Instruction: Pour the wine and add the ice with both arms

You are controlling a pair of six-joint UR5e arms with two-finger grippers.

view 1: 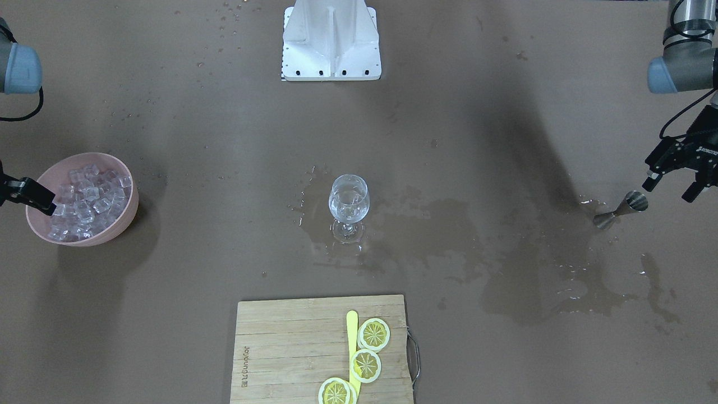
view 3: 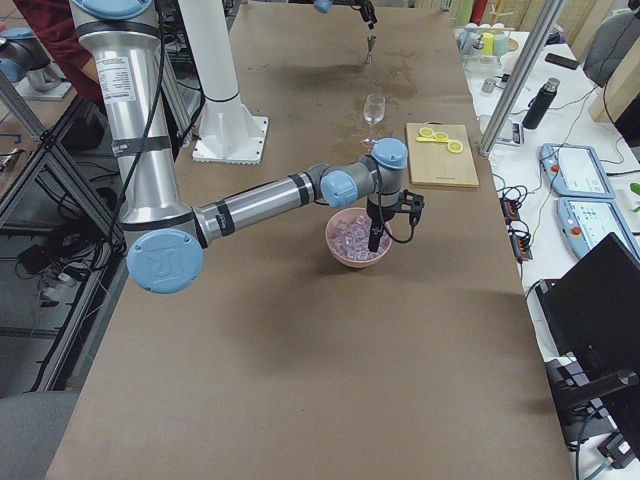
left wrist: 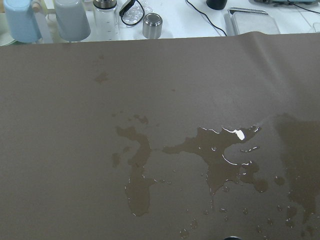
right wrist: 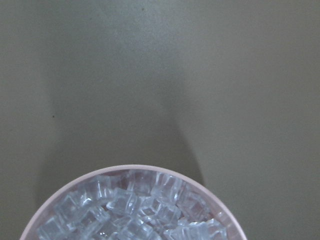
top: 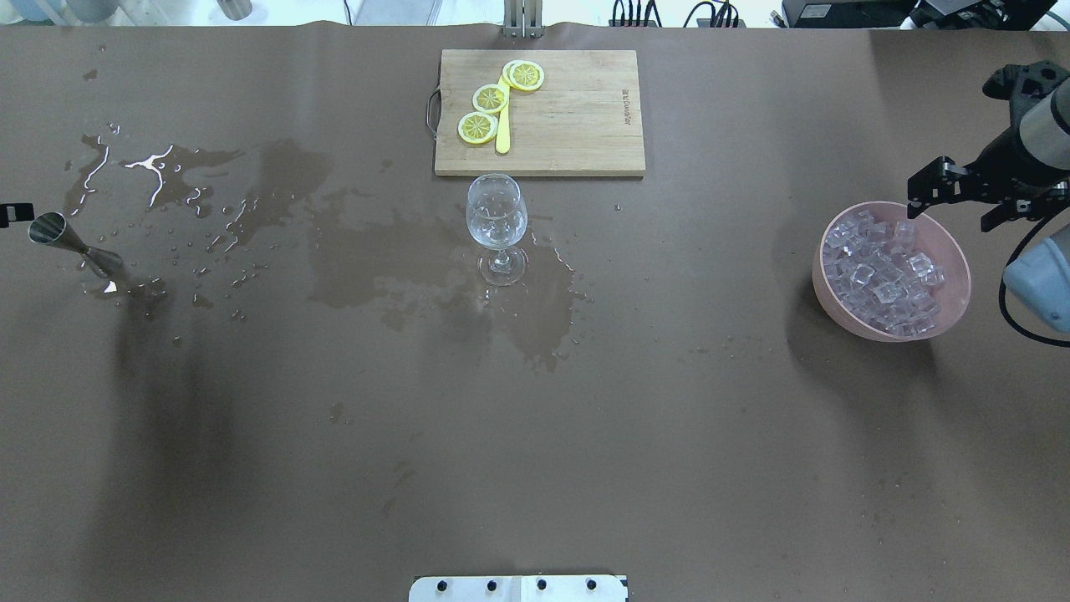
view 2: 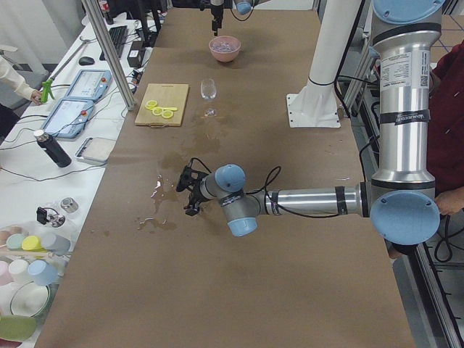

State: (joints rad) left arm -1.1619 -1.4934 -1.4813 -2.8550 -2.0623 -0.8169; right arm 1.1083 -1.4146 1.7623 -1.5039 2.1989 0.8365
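A wine glass (view 1: 349, 202) stands upright at the table's middle in a wet patch, also in the overhead view (top: 496, 219); it holds something clear, and I cannot tell liquid from cubes. The ice (view 1: 84, 202) fills a pink bowl (view 1: 124, 168), also overhead (top: 886, 276) and in the right wrist view (right wrist: 135, 210). My right gripper (top: 953, 207) is open and empty over the bowl's (top: 836, 309) rim. My left gripper (view 1: 671, 188) is open beside a steel jigger (view 1: 620, 210) that stands free on the table. No fingers show in either wrist view.
A wooden cutting board (view 1: 291, 348) with four lemon slices and a yellow knife lies beyond the glass, also overhead (top: 577, 117). Spilled puddles (top: 251, 184) spread between jigger and glass. The white base block (view 1: 331, 39) is at the robot's side. Cups (left wrist: 72, 17) stand past the table's end.
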